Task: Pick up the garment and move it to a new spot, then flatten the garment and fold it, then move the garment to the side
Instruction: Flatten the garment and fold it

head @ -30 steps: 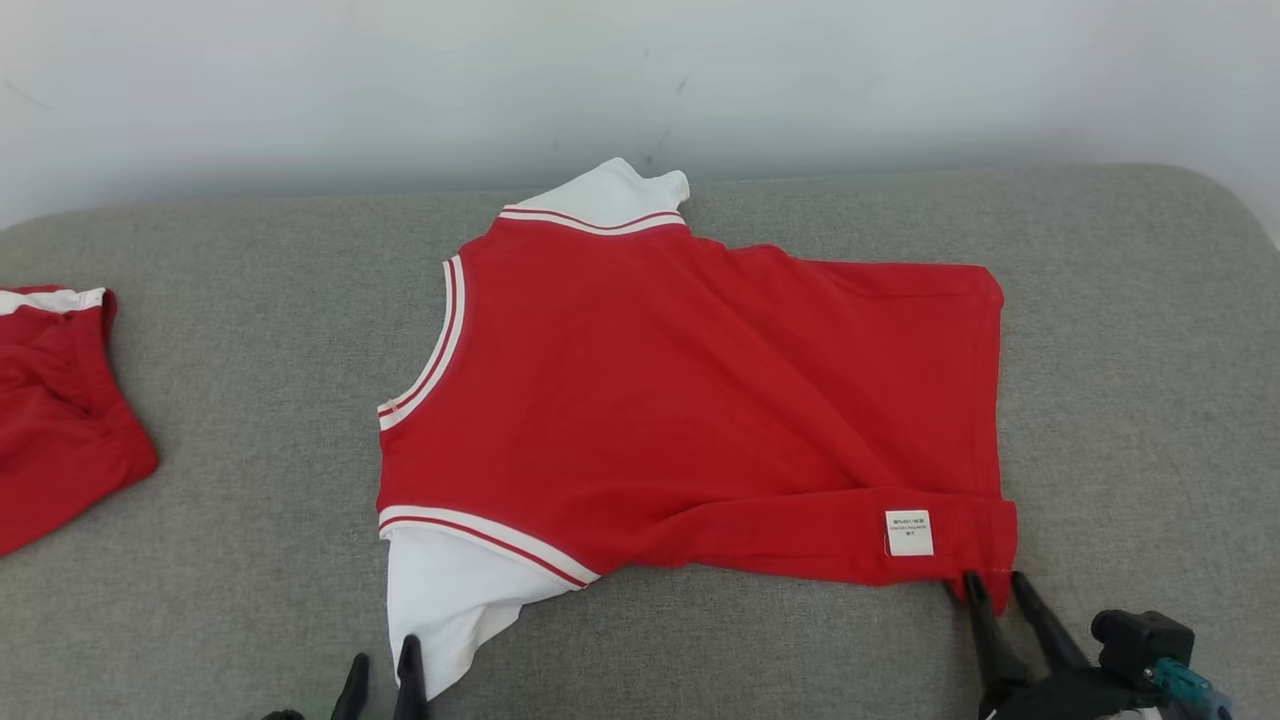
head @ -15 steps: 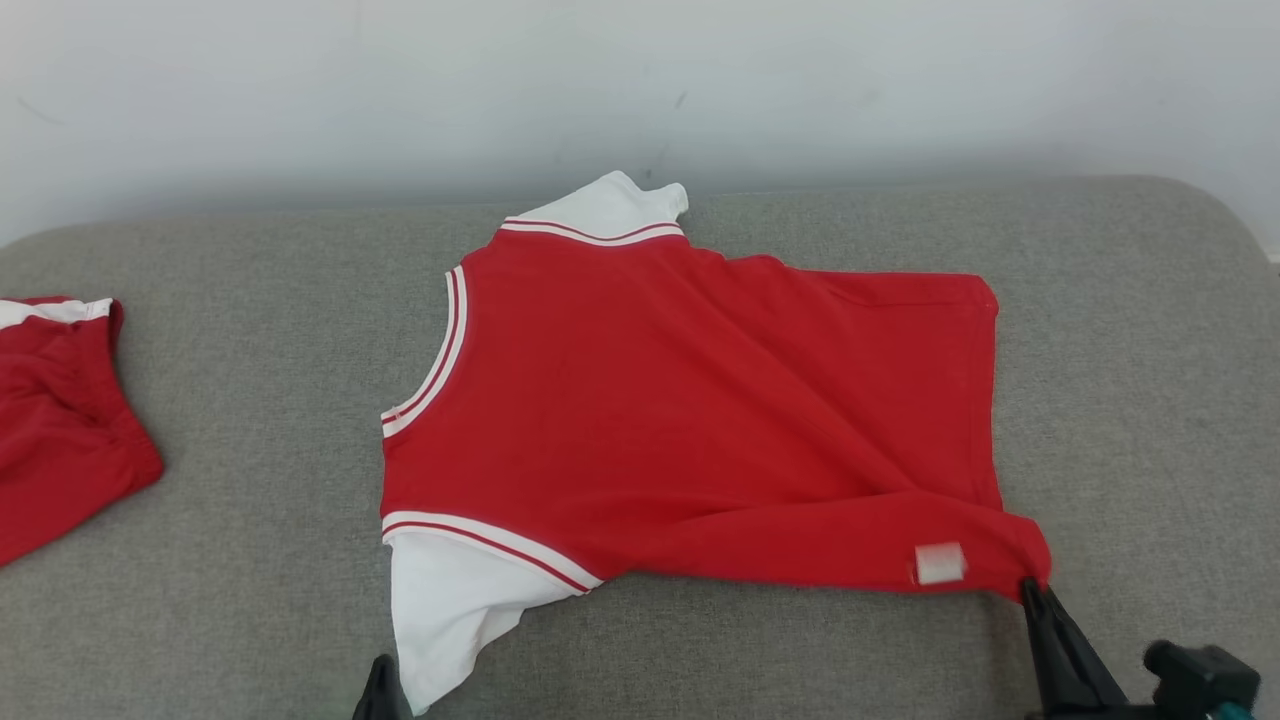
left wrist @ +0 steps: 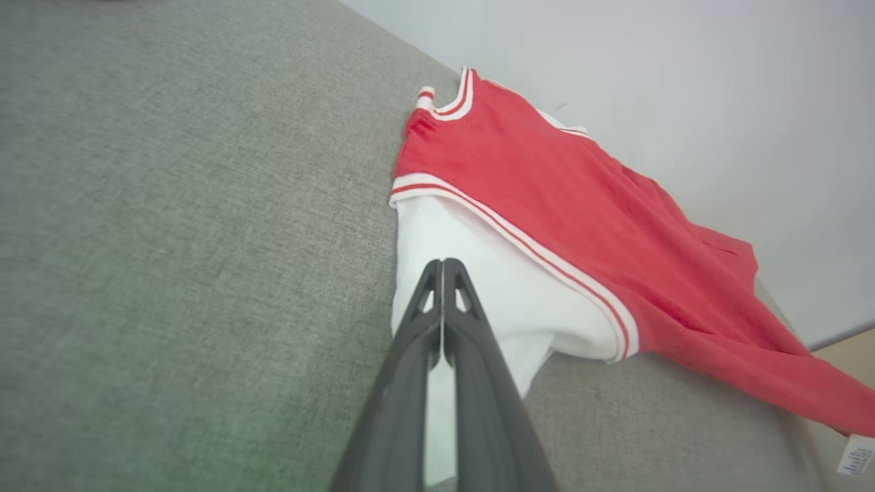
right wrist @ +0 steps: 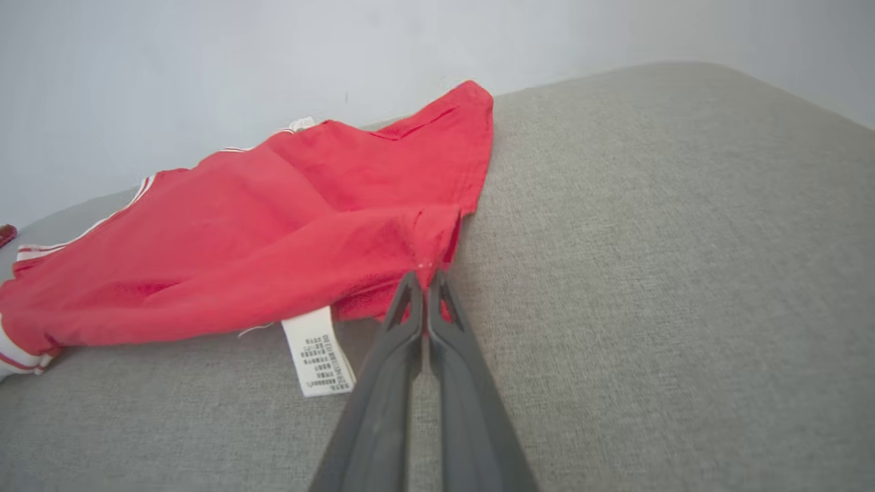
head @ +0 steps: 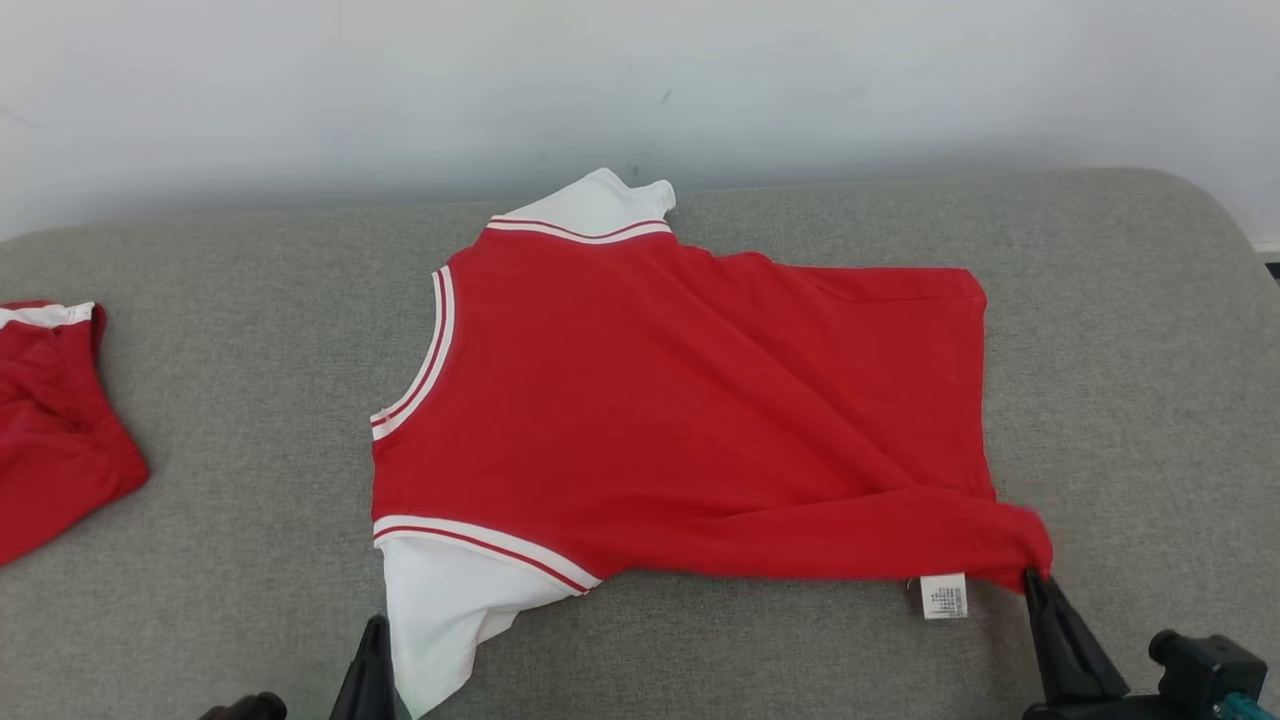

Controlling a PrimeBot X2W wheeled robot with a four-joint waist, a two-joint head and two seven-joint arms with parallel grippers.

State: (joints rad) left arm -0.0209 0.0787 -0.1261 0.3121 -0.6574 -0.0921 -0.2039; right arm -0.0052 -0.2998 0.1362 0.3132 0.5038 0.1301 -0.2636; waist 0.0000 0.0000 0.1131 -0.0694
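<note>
Head view: second red garment (head: 55, 430) cut off by the frame's left edge, well apart from the task item, with a bare strip of grey cushion (head: 250, 400) between them. Left gripper (head: 376, 625) at bottom, fingers pressed together, empty beside the near white sleeve (head: 440, 610). Red shirt (head: 680, 410) lies mid-cushion, neck toward the left, hem toward the right, mostly flat with diagonal creases; white-and-red striped trim at neck and armholes; far white sleeve (head: 600, 200) touching the wall (head: 640, 80). White care label (head: 943, 596) hangs below the near hem. Right gripper (head: 1033, 578) clamped on the near hem corner, which is bunched and raised. Open cushion right of the hem up to the rounded right edge.
</note>
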